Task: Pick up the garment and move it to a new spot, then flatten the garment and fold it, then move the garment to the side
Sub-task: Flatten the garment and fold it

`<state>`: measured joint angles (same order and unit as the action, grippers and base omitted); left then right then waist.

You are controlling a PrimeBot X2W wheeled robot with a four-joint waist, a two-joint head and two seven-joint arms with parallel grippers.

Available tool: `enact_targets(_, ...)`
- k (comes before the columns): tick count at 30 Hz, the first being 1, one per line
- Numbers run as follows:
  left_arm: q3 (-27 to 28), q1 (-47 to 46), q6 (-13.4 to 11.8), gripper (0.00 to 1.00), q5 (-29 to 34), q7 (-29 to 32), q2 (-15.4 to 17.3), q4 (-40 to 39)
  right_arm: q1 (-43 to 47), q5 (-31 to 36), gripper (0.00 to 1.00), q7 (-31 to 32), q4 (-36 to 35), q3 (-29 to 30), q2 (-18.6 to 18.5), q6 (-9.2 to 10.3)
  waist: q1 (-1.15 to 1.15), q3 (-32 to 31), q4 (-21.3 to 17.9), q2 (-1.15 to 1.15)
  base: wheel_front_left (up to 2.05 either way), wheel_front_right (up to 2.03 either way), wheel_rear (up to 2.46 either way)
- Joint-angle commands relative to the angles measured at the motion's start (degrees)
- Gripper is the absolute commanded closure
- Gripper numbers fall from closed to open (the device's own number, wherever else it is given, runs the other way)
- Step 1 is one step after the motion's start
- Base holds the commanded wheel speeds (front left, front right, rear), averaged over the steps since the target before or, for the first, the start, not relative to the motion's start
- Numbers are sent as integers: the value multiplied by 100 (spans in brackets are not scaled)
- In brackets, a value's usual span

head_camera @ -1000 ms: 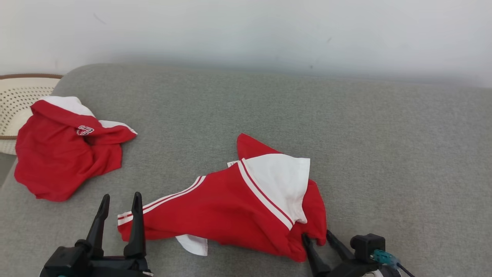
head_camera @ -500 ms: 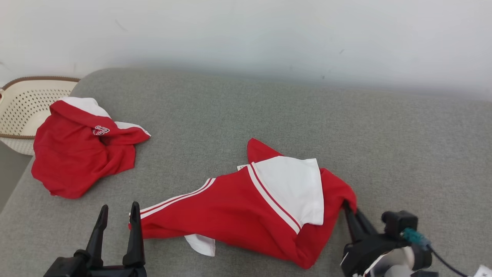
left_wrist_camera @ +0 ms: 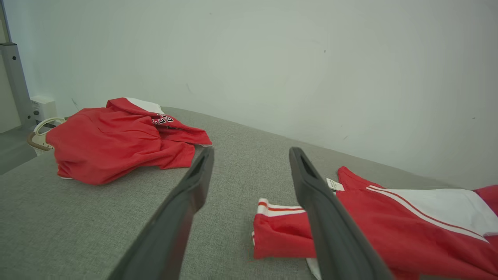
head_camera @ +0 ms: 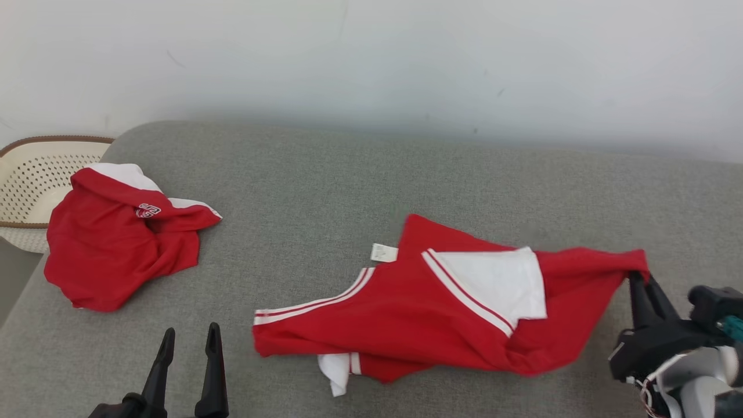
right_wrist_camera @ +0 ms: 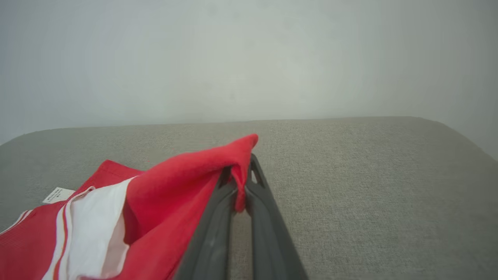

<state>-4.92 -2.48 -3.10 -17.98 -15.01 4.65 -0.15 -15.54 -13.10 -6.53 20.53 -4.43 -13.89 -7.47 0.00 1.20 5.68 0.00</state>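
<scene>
Right gripper (right_wrist_camera: 240, 175) clenched on the garment (head_camera: 406, 313), one red corner raised off the cushion (head_camera: 325, 174), the rest lying mid-cushion. Left gripper (head_camera: 188, 342) gapes empty near the striped end (head_camera: 290, 305). Looks like the relocating step; next call: set down, then spread it flat

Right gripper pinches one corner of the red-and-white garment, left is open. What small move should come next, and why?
Probably move the open left gripper onto the striped end of the garment and close. The right gripper is shut on the opposite corner, and the garment lies creased on the cushion, so a second hold would allow stretching it flat.
</scene>
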Motion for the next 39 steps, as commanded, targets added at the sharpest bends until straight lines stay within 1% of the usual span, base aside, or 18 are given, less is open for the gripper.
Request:
enact_targets(1, 24, 50, 40, 0, 68, -25, -31, 20, 125, 36, 100, 70, -117, 114, -21, -5, 0, -5, 15, 0, 0, 0, 0)
enact_targets(5, 81, 92, 97, 0, 88, -25, -73, 47, 381, 81, 100, 356, -326, 316, 27, -5, 0, 6, 32, 0, 0, 0, 0)
enact_targets(6, 94, 97, 92, 0, 101, -25, -79, 56, 413, 99, 78, 426, -361, 321, 62, -5, 0, 7, 31, 0, 0, 0, 0)
enact_targets(7, 107, 102, 104, 0, 109, -25, -87, 66, 427, 118, 0, 448, -412, 334, 77, -5, 0, 7, 30, 0, 0, 0, 0)
enact_targets(12, 155, 126, 162, 0, 145, -25, -111, 100, 565, 214, 0, 467, -505, 416, 237, -5, 0, -17, 22, 0, 0, 0, 0)
enact_targets(18, 192, 129, 200, 0, 199, -25, -132, 125, 615, 398, 0, 224, -660, 503, 389, -5, 0, -59, -31, 0, 0, 0, 0)
enact_targets(28, 210, 131, 265, 0, 283, -25, -146, 128, 860, 393, 0, -411, -832, 221, 689, -5, 0, -74, -203, 0, 0, 0, 0)
enact_targets(35, 200, 126, 296, 0, 331, -25, -148, 138, 1019, 346, 0, -630, -817, 123, 790, -5, 0, -63, -332, 0, 0, 0, 0)
enact_targets(39, 109, -52, 409, 0, 340, -22, -113, 211, 1003, 325, 0, -681, -763, 84, 856, -5, 0, 14, -432, 0, 0, 0, 0)
